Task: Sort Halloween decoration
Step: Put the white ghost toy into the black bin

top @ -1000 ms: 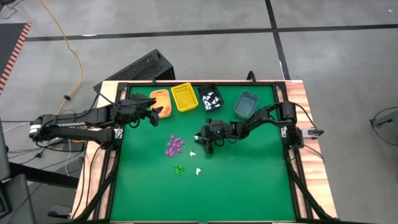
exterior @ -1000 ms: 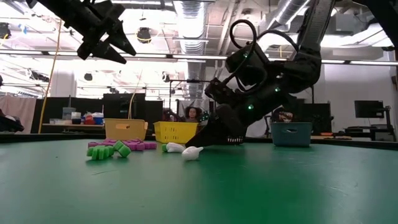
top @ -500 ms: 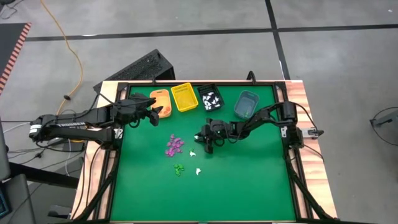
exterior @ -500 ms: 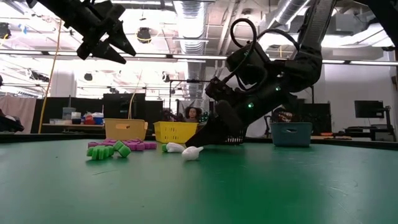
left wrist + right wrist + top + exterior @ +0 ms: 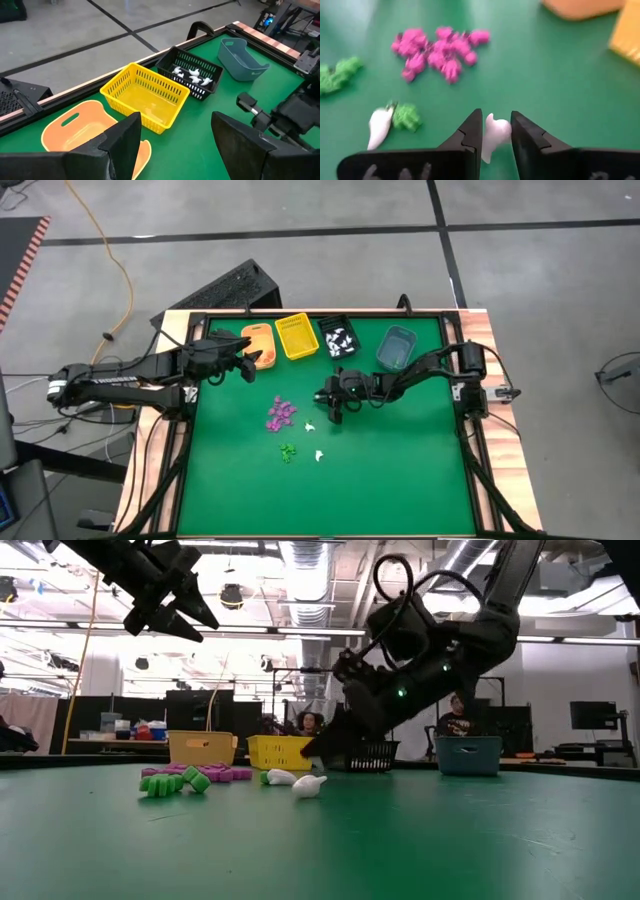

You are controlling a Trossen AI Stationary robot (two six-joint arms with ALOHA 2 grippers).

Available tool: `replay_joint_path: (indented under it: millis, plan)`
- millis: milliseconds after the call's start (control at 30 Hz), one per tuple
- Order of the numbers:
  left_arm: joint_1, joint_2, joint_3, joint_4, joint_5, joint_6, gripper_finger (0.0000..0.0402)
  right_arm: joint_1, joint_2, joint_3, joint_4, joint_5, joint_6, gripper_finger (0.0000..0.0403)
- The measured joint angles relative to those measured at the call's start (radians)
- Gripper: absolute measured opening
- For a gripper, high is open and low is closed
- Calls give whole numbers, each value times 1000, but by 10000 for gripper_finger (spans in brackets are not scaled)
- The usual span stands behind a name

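Sorting is under way but far from finished. The black slatted rectangular bin point(image 5: 339, 337), in the upper middle of the high view, already holds several small white plastic trinkets point(image 5: 194, 75). The yellow mesh bin point(image 5: 296, 335) beside it, the flat orange tray point(image 5: 257, 340) to its left and the grey-blue tub point(image 5: 396, 346) to its right look empty in the left wrist view.

Left on the green felt surface point(image 5: 400, 460): a cluster of purple trinkets point(image 5: 281, 413) at frame centre, a few green trinkets point(image 5: 287, 451) below them, and two loose white pieces point(image 5: 318, 454) nearby.

The right hand point(image 5: 495, 134), just right of the purple cluster in the high view and lifted a little off the surface in the low view, has its fingers narrowed around one white ghost-shaped trinket point(image 5: 492, 135), which sits pinched between them. My judgement is that this piece is meant for the black bin.

The left hand point(image 5: 246, 363) hovers over the orange tray at upper left, fingers spread wide and carrying nothing.

So white is partly done; purple, green and any orange-brown pieces appear not yet started.
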Motion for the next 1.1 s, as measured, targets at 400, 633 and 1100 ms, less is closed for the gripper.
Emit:
replay_joint_path:
  millis: [400,633,1100]
  plan:
    - [0,0,0,0,-7,1,232,-94,-150,2,-58,60,-9,91]
    - [0,0,0,0,-8,1,232,-192,-244,2,-108,131,-87,90]
    - [0,0,0,0,-34,10,232,-378,-257,3,-171,150,-21,90]
